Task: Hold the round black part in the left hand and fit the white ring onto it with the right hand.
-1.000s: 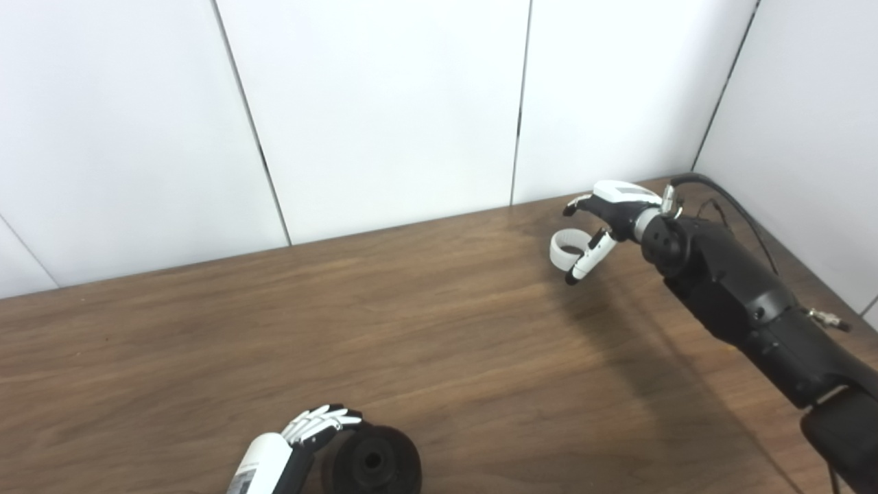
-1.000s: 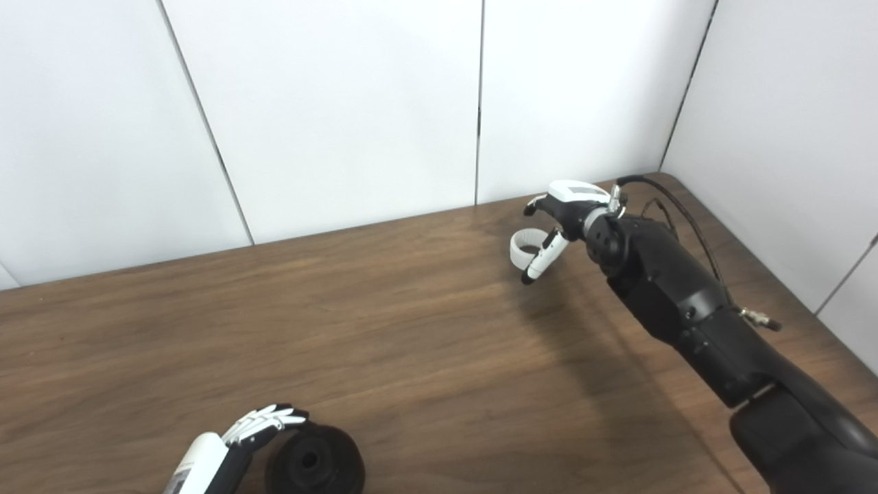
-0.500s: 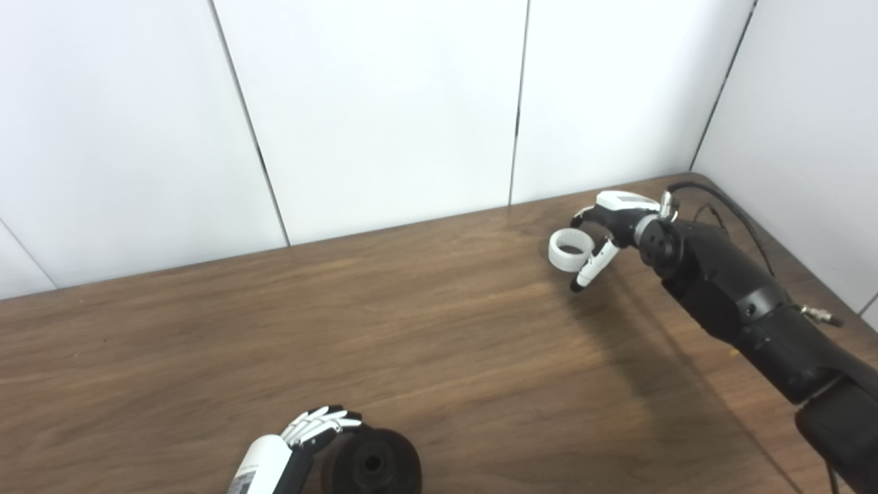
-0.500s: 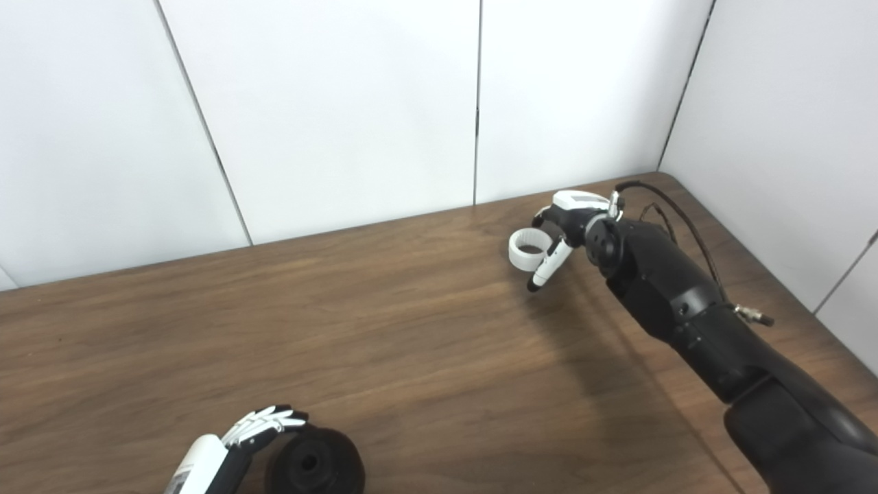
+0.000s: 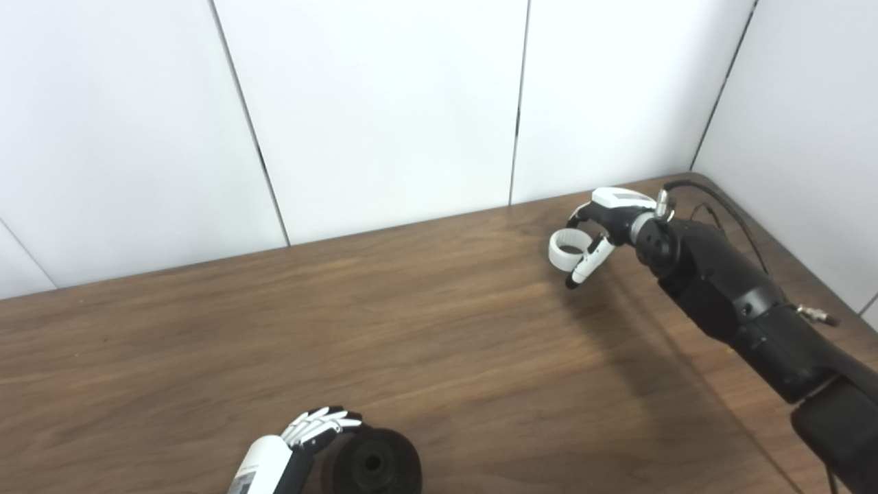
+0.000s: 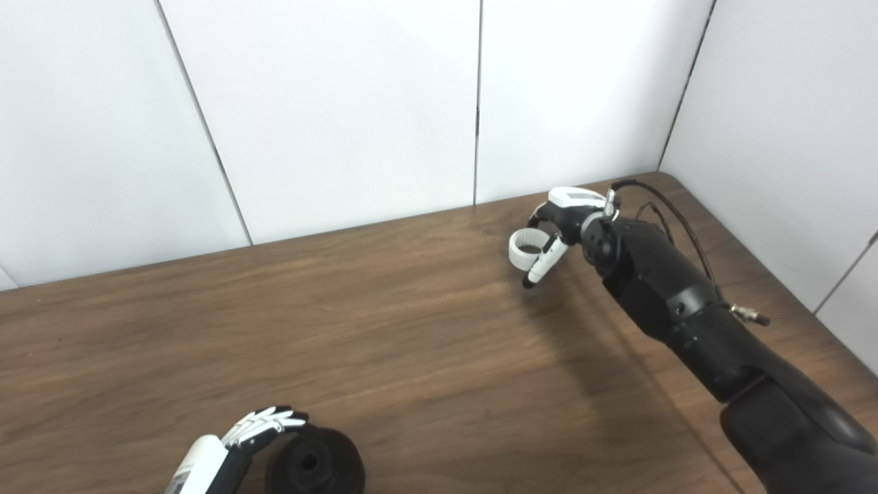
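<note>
White panel walls, wooden table (image 5: 439, 343). Near bottom edge: left hand (image 5: 312, 429), fingers curled against round black part (image 5: 374, 463); firm grasp unconfirmed. Far right: right hand (image 5: 603, 223) open around white ring (image 5: 566, 248). Parts well apart; fitting pending.

surface: brown wooden table (image 5: 425, 329) | on it: round black part (image 5: 374, 465), near front edge

The right arm stretches far out, its right hand (image 5: 603, 223) open with the fingers (image 5: 588, 259) spread. Low and near, the left hand (image 5: 312, 427) rests with fingers together, gently bent.
</note>
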### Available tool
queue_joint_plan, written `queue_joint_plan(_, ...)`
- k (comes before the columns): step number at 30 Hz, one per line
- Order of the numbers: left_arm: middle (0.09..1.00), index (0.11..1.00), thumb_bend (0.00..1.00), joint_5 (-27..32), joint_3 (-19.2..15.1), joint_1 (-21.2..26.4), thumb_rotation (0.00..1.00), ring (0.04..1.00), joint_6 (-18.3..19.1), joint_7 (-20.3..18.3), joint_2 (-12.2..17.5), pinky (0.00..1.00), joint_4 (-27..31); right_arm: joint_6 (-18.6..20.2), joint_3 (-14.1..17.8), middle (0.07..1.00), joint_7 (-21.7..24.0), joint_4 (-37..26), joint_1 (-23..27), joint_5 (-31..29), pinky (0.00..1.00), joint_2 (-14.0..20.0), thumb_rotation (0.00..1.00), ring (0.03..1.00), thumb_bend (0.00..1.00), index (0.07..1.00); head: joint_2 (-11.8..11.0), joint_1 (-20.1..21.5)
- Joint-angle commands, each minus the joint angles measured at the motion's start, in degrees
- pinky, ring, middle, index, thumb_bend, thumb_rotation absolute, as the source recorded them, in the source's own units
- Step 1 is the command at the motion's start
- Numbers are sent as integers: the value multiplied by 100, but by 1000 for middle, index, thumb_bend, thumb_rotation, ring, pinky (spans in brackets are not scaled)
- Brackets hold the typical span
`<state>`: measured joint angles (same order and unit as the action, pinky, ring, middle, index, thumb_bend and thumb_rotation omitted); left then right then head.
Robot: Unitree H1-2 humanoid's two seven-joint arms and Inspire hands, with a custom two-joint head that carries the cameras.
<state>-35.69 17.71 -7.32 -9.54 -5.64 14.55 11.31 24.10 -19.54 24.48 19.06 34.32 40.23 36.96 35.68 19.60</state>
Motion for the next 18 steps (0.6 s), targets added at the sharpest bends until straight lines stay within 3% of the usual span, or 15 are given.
queue_joint_plan(1,810,486,523,-88,41,-109,65,881,149,-182,78,891,67,-134,76,901,-165,-94,314,66,1000,120,312,961,945,782,11,3)
queue_joint_plan(9,812,486,522,-95,48,-118,66,881,204,-227,70,894,99,-209,93,848,-353,-45,270,68,960,92,257,911,864,697,25,-11)
queue_joint_plan(18,809,485,523,-97,50,-125,64,884,255,-289,59,898,164,-73,80,827,-327,13,293,72,891,41,204,883,830,670,49,-21)
